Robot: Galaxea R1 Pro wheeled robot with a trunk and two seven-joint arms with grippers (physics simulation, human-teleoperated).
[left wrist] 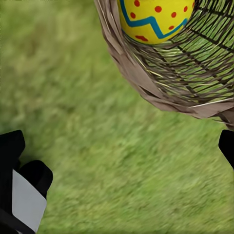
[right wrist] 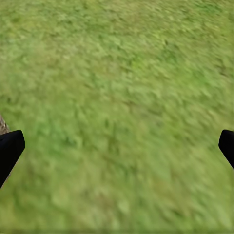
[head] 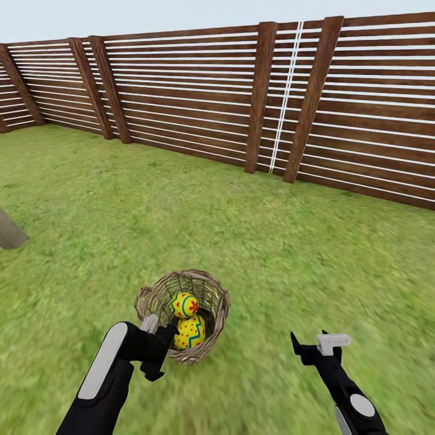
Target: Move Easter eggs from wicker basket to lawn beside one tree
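The wicker basket (head: 205, 293) sits on the lawn (head: 272, 241) just ahead of me. Two yellow Easter eggs lie in it: one with a red flower (head: 184, 304), and one with blue zigzag and red dots (head: 191, 332) nearer to me. My left gripper (head: 162, 350) is open at the basket's near-left rim, outside it. In the left wrist view the rim (left wrist: 146, 83) and the dotted egg (left wrist: 156, 19) lie ahead of the open left gripper (left wrist: 117, 146). My right gripper (head: 309, 342) hangs open over bare grass right of the basket, with nothing in the right gripper (right wrist: 117, 146). The tree is out of view.
A brown slatted fence (head: 199, 90) runs across the back of the garden. A grey slab-like object (head: 9, 232) pokes in at the left edge. Grass stretches on all sides of the basket.
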